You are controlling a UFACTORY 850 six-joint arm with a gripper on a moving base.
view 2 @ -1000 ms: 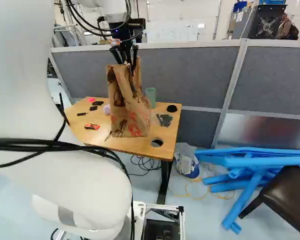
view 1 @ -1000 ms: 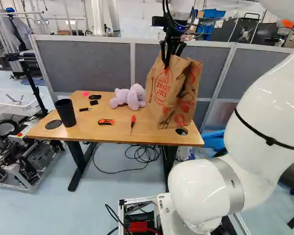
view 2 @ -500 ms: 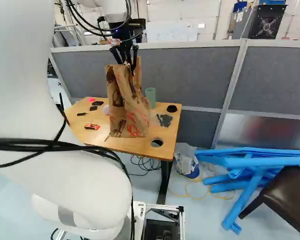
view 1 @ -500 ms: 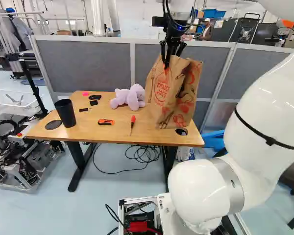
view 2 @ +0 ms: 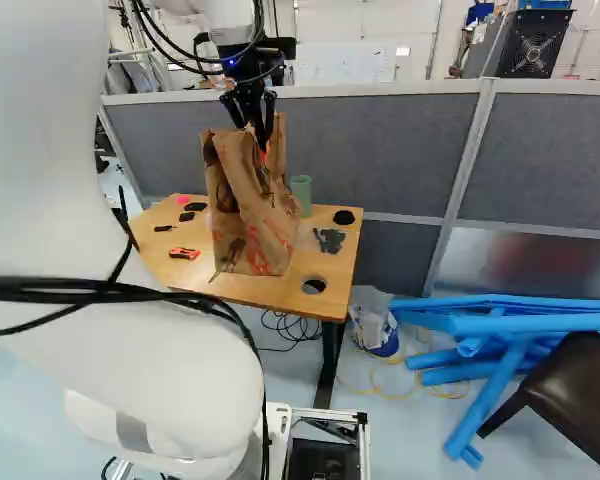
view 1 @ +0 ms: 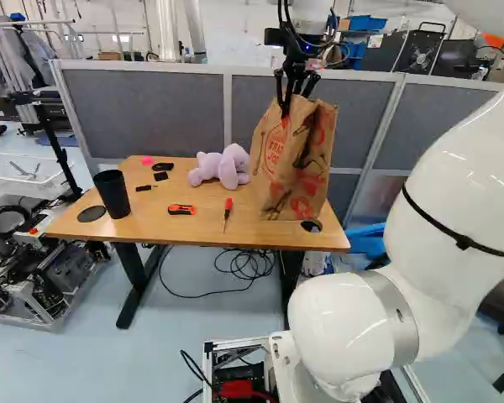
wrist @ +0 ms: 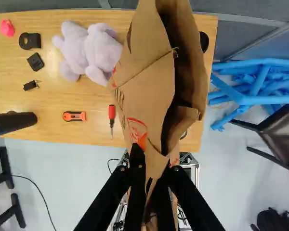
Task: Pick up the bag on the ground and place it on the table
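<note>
The fingers (view 2: 252, 108) are closed on the upper edge of the brown paper bag (view 1: 273, 159), its paper pinched between them. The bag stands slightly tilted at the right part of the counter (view 1: 164, 231) in the left base view; whether its bottom fully rests there I cannot tell. Its mouth gapes beside the fingers, the inside too shadowed to show what it holds. Partly behind it, in the right base view, is a green cup (view 2: 301, 190), contents hidden. Near the bag lie a red-handled screwdriver (view 1: 228, 206) and a lilac plush toy (view 1: 227, 168), then an orange cutter (view 1: 181, 209). Farther along, a black cup (view 1: 112, 195) stands upright, its contents unclear. Beyond that end of the counter, a white tray (view 1: 0, 178) holds a grey tool (view 1: 23, 170).
</note>
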